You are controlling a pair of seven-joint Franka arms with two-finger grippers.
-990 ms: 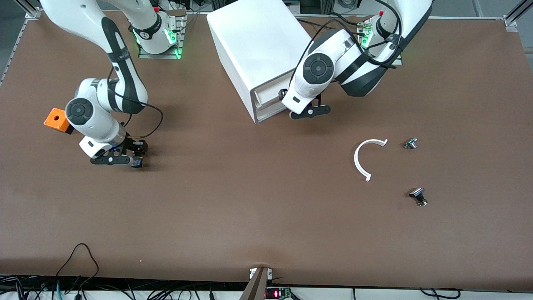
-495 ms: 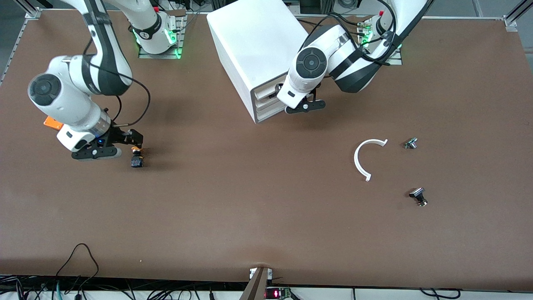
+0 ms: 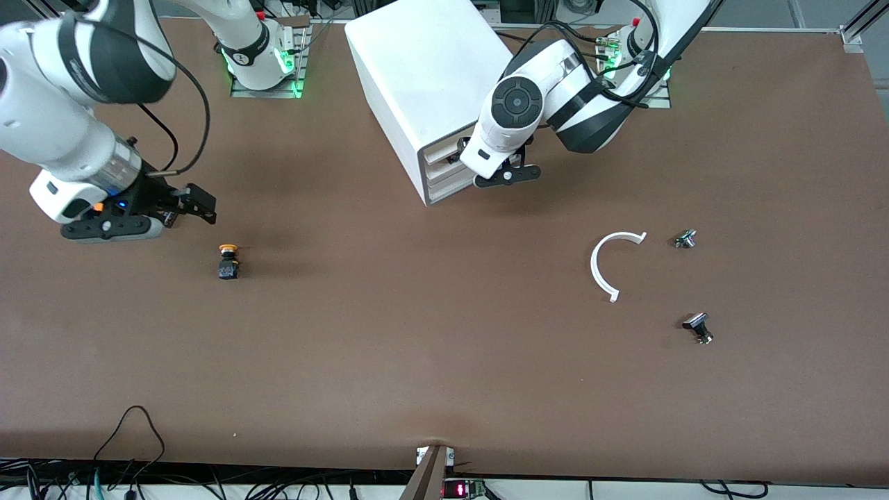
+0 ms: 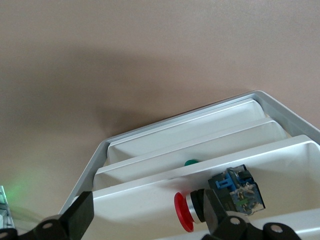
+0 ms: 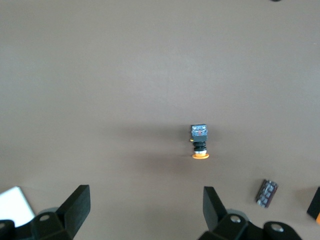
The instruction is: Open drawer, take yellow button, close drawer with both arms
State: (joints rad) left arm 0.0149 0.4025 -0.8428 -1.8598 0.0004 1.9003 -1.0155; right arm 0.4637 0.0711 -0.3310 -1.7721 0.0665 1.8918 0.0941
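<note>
The button [image 3: 228,260], with its yellow-orange cap and black body, lies on its side on the brown table toward the right arm's end. It also shows in the right wrist view [image 5: 200,144]. My right gripper [image 3: 201,208] is open and empty, up in the air over the table beside the button [image 5: 145,200]. My left gripper [image 3: 467,154] is open at the front of the white drawer cabinet [image 3: 424,76]. In the left wrist view, my left gripper [image 4: 147,205] is at the top drawer [image 4: 150,192], which stands slightly open. A red-capped switch [image 4: 186,212] lies inside.
A white curved piece [image 3: 610,264], a small metal part [image 3: 685,239] and a silver-stemmed black-capped piece [image 3: 696,326] lie toward the left arm's end. A small dark cylinder [image 5: 267,192] and an orange box's corner [image 5: 316,205] lie near the button.
My right gripper let go of the button, rose and drew back toward the right arm's end. My left gripper pushed the top drawer inward.
</note>
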